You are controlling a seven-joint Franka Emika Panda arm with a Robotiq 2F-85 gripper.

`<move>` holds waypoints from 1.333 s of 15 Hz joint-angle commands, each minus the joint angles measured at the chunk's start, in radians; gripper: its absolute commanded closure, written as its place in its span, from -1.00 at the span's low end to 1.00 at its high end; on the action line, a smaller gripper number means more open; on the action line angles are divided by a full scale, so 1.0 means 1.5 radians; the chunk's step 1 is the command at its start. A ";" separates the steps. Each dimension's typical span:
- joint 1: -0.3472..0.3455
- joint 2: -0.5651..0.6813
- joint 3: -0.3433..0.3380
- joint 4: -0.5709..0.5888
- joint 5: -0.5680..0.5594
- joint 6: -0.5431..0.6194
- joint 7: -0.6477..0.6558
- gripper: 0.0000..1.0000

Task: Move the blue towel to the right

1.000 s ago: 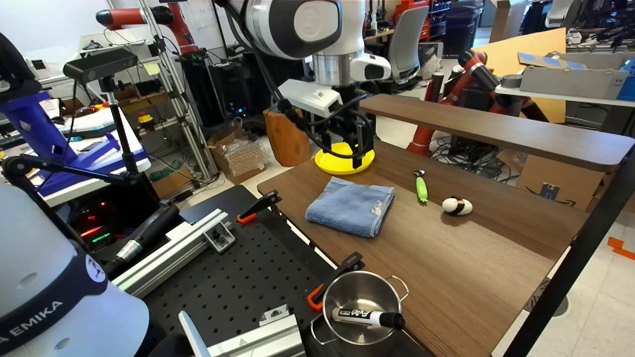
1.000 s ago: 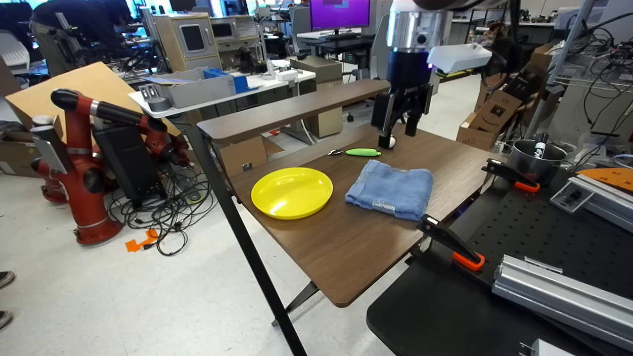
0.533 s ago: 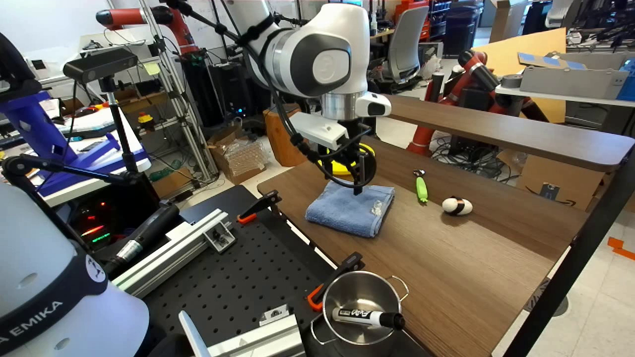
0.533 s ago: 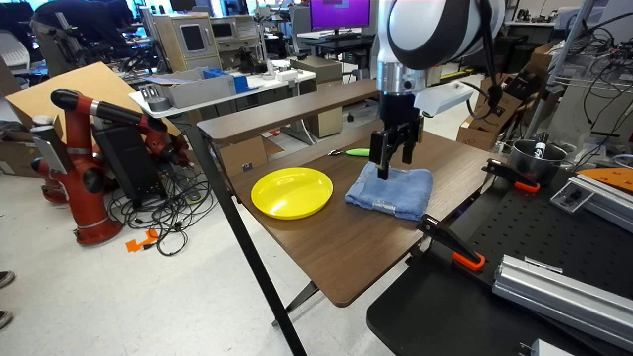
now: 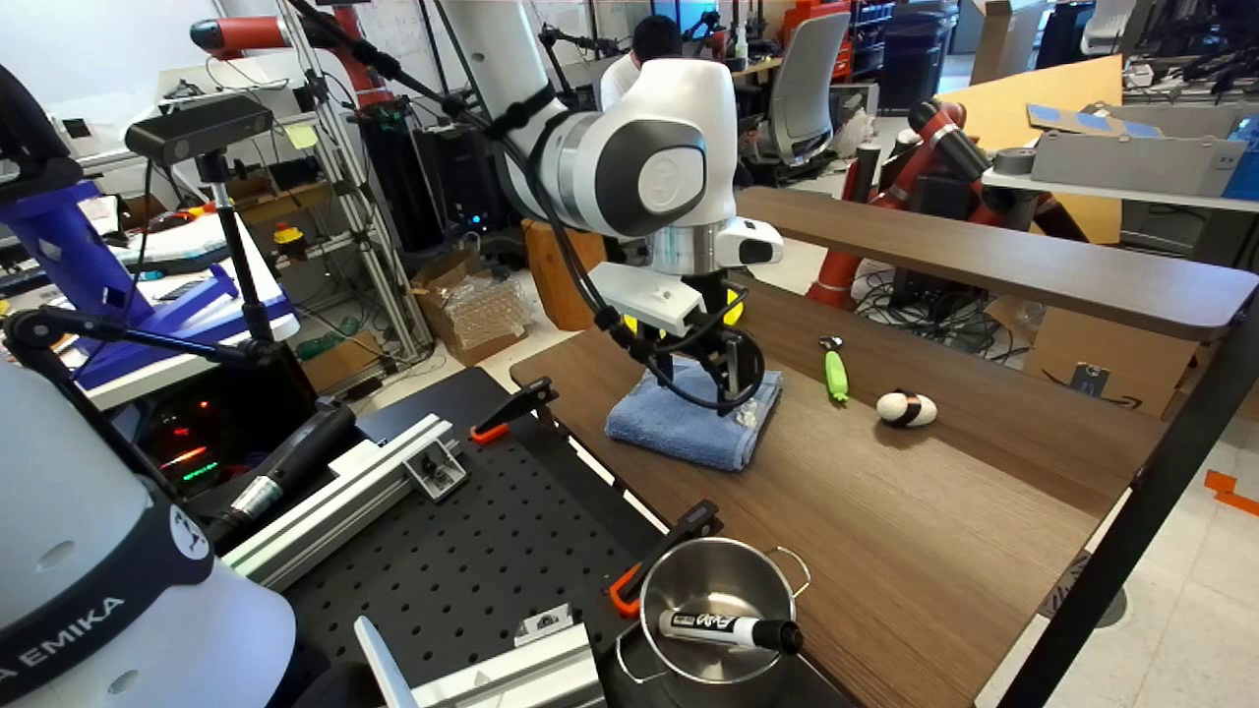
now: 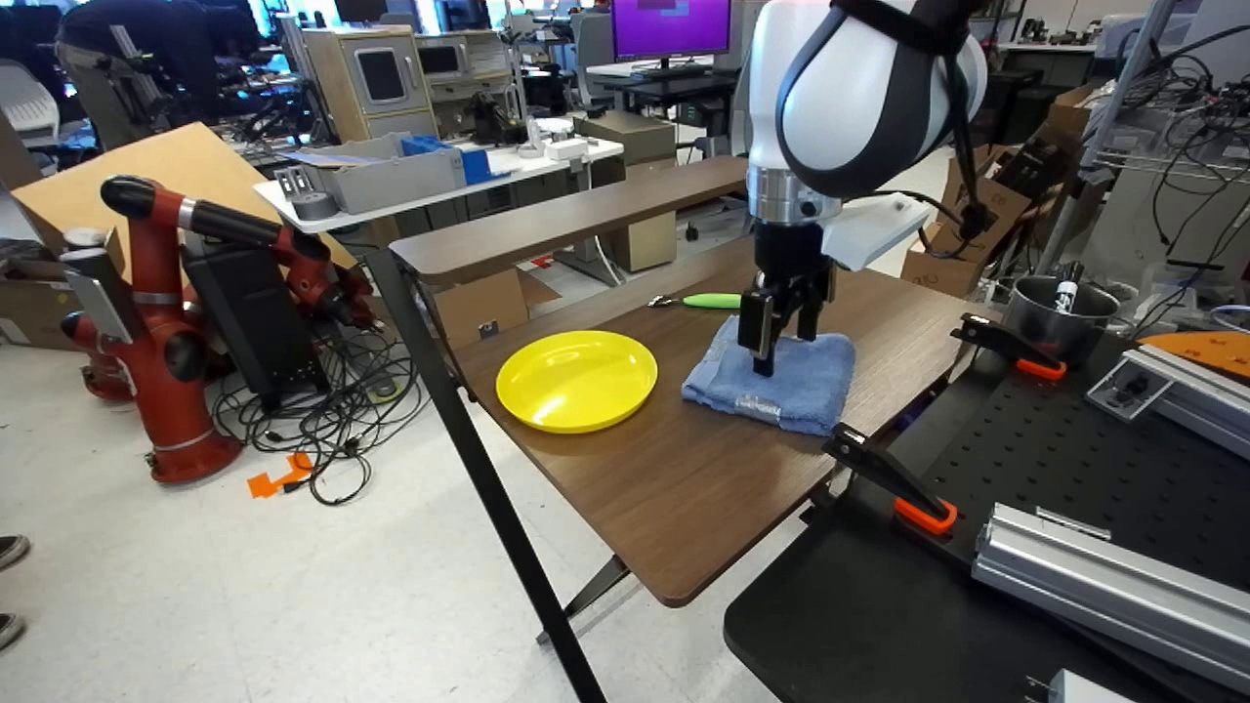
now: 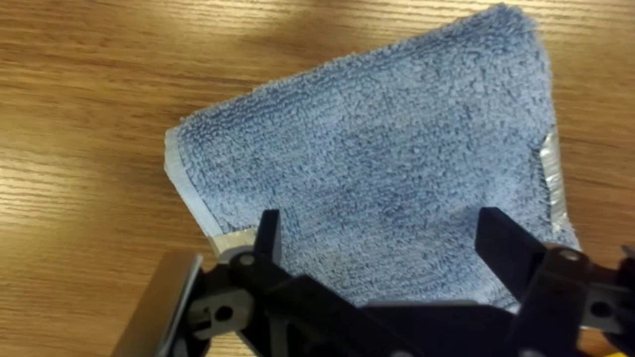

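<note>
The blue towel lies folded on the brown table; it shows in both exterior views (image 5: 669, 433) (image 6: 815, 391) and fills much of the wrist view (image 7: 377, 139). Bits of silvery tape show on its edges. My gripper (image 7: 381, 212) is open, fingers wide apart, with blue cloth visible between and below them. In both exterior views the gripper (image 5: 694, 391) (image 6: 784, 351) is directly over the towel, pointing down, its fingertips at or just above the cloth. I cannot tell whether they touch it. The gripper hides part of the towel.
A yellow plate (image 6: 576, 381) lies beside the towel. A green-handled peeler (image 5: 835, 376) and a white-and-black sushi toy (image 5: 906, 408) lie on the table. A pot (image 5: 679, 580) with a marker (image 5: 728, 629) stands at the table's edge near clamps (image 5: 679, 541). A raised shelf (image 5: 984, 256) runs along one side.
My gripper has lowered almost straight down over the towel to the cloth. It stays open. The towel has not moved.
</note>
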 commanded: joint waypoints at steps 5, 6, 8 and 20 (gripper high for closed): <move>0.017 0.058 -0.028 0.037 -0.020 0.047 0.017 -1.00; 0.017 0.062 -0.030 0.040 -0.019 0.046 0.018 -1.00; 0.012 0.067 -0.029 0.048 -0.016 0.040 0.012 -1.00; -0.050 0.088 -0.029 0.077 0.000 0.043 -0.008 -1.00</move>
